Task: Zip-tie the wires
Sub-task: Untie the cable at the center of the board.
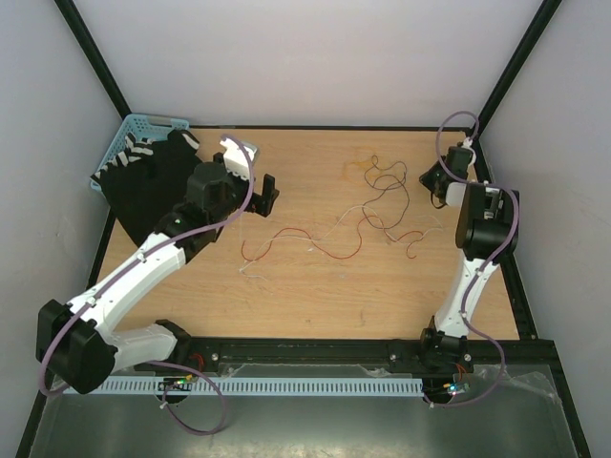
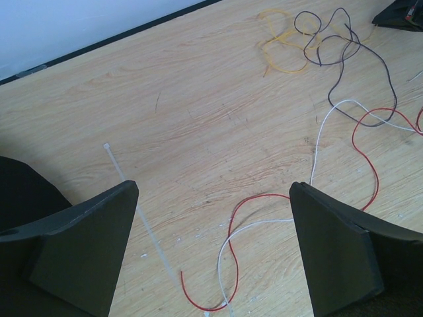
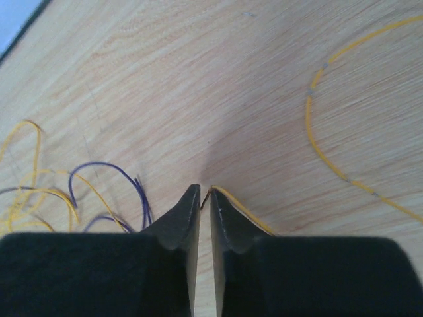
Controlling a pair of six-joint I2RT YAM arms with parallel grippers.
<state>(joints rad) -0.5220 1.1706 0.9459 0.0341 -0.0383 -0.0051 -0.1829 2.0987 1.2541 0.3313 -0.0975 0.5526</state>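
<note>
Seen from overhead, both arms work a pale wooden tabletop [image 1: 315, 296]. The wires [image 1: 382, 181] sprawl in thin loops across its middle and right. A blue basket [image 1: 143, 122] sits at the far left corner beside a black cloth [image 1: 143, 191].

The overhead view does not clearly show the zip tie [image 2: 157, 244]. The left wrist camera does: it is a thin whitish strip lying flat on the wood. Its long axis runs from upper left to lower right in that view, and it passes just beside the tip of the left-hand finger. Red and white strands of the wires [image 2: 355, 140] curl near its lower end, with yellow and dark loops farther off.

The left arm reaches diagonally from the near left corner. The left gripper [image 1: 267, 196] points toward the wires with its jaws spread wide. From its own camera, the left gripper [image 2: 215, 188] hangs above wood strewn with wires.

The right arm rises along the right edge and folds over. The right gripper [image 1: 439, 186] sits at the far right end of the tangle.

Only the right wrist camera shows the right gripper [image 3: 205, 191] up close. Its jaws are drawn almost together, with a slim slit between them. A yellow strand [image 3: 310, 125] runs up to their tips. Whether it is pinched cannot be told.
</note>
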